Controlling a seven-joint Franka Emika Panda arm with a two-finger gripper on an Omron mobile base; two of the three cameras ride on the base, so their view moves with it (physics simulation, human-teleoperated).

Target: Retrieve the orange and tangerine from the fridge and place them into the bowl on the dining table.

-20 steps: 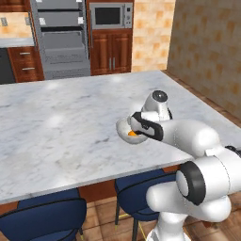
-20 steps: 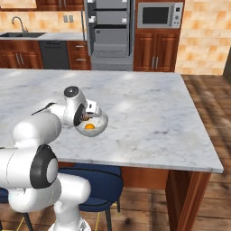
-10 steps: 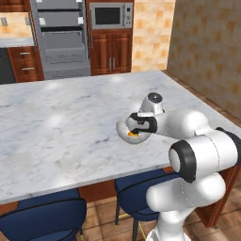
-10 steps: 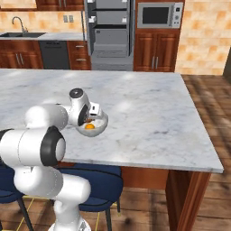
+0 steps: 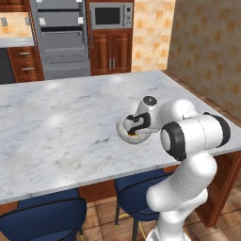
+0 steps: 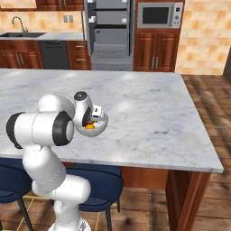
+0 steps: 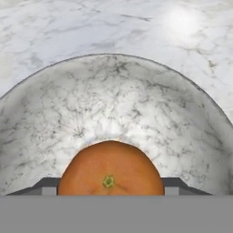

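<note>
Kitchen w/ wood cabinets, tan tile wall.

- Sink tap (image 6: 17,23): upper left of right base view.
- Fridge: grey, top centre-left of left base view; top centre of right base view.
- Microwave (image 5: 110,15): just right of fridge, top of frame.
- Dining table (image 5: 56,127): marble top, spans mid-frame. Blue chairs (image 5: 44,219) tucked under near edge, bottom of frame.
- Bowl (image 5: 127,130): marbled grey, on table, centre of left base view; centre-left of right base view, near table's near edge.
- Orange fruit (image 7: 110,169): in bowl, bottom centre of hand view. Orange or tangerine: cannot tell.
- Gripper (image 5: 137,130): over bowl, tips either side of fruit. Jaws partly spread; whether they pinch fruit: cannot tell.
</note>
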